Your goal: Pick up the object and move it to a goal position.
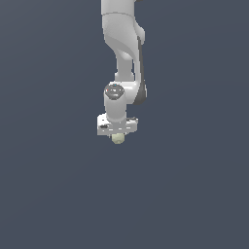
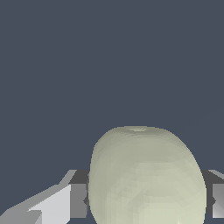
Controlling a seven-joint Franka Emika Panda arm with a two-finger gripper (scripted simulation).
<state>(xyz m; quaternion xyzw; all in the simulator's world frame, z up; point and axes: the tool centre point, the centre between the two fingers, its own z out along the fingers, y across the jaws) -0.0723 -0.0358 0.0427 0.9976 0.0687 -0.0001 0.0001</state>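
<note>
The pale yellowish-green ball sits right under the white gripper in the exterior view, mostly hidden by the hand above it. In the wrist view the ball fills the space between the two fingers, which press against its sides. The gripper is shut on the ball. The white arm comes down from the top of the exterior view.
Plain dark grey-blue ground lies all around, with no other objects or edges in view.
</note>
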